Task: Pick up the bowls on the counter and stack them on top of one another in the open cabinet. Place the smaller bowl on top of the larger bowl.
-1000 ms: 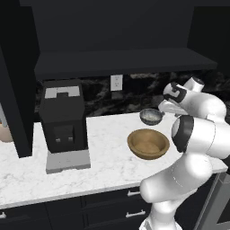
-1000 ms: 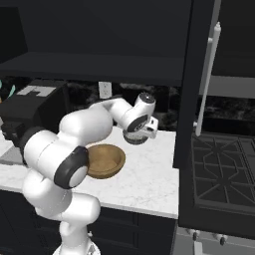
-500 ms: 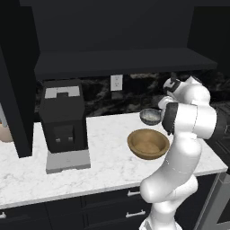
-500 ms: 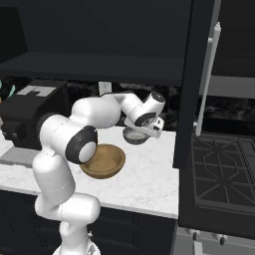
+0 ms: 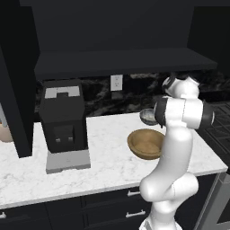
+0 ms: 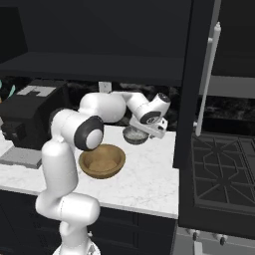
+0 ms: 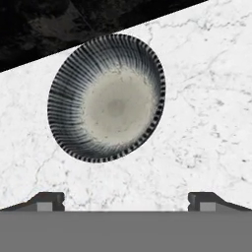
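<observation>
Grey smaller bowl sits half hidden behind the arm.

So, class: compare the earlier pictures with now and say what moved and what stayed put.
The arm straightened up and swung its hand to the right of the small bowl; the open gripper grips nothing. Both the small bowl and the wooden bowl stayed put on the counter. The coffee machine is unmoved.
</observation>
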Tool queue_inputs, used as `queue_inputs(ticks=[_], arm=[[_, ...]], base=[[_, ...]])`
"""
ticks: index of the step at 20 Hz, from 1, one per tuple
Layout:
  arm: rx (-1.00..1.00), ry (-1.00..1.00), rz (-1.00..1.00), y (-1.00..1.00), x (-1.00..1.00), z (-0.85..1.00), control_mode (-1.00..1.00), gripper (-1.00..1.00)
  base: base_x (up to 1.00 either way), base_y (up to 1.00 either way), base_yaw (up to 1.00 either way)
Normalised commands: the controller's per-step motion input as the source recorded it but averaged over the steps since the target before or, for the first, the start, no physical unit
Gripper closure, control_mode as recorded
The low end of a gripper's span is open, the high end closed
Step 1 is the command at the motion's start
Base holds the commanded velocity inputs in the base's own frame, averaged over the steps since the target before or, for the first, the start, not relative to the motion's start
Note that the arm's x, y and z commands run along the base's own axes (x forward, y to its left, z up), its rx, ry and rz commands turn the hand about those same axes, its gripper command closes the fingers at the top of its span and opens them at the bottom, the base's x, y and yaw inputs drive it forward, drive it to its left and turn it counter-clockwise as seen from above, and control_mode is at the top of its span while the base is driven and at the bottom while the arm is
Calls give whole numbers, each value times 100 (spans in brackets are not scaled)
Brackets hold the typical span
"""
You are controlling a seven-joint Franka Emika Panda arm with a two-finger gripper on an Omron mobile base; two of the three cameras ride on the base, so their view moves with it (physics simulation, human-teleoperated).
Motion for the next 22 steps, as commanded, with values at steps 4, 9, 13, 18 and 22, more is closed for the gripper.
queue_inputs(ticks=[4, 9, 13, 18, 22], arm=[[0, 1, 0, 0, 26, -43, -100, -100], [0, 2, 0, 0, 37, -19, -100, -100], [0, 5, 0, 0, 43, -14, -100, -100], [0, 7, 0, 0, 34, -29, -100, -100], [0, 4, 0, 0, 20, -30, -100, -100]], base=[[0, 0, 0], [0, 0, 0], [0, 0, 0], [0, 0, 0], [0, 0, 0]])
